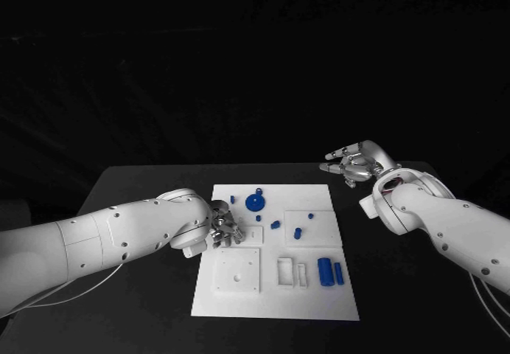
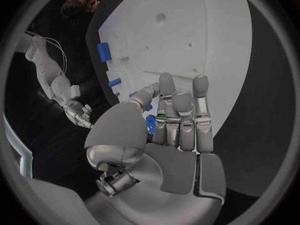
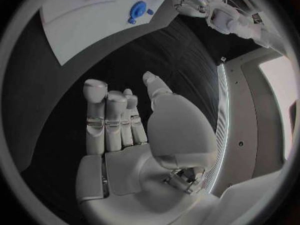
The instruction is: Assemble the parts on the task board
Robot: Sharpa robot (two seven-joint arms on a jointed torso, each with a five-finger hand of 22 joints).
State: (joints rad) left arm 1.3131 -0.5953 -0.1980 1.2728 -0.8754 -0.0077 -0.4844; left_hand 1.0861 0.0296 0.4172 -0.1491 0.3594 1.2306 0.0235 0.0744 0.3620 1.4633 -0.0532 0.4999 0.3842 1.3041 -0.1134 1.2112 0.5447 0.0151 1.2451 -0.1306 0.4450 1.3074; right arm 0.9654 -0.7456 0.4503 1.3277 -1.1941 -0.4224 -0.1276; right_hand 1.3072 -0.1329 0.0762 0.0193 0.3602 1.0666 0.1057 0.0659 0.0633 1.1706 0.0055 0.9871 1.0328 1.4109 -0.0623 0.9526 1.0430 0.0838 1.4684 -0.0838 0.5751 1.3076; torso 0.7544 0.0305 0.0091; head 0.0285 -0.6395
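Left hand [image 1: 221, 225], centre-left of frame, hangs over the white plastic task board's [image 1: 319, 295] left edge; whether its fingers [image 2: 181, 110] clamp anything I cannot tell. Small blue plastic parts [image 1: 255, 201] sit mid-board, close by. Risk: knuckles could knock loose pieces off their spots. Right hand [image 1: 354, 164], upper right over the black surface [image 1: 138, 192], fingers apart, empty.

Support: black table [image 1: 149, 184], matte, dark all over.
On table: white board [image 1: 319, 299], rectangular, lying flat in the middle, long side running away from the robot.
Board edges: bare table visible along its left, right and far sides.
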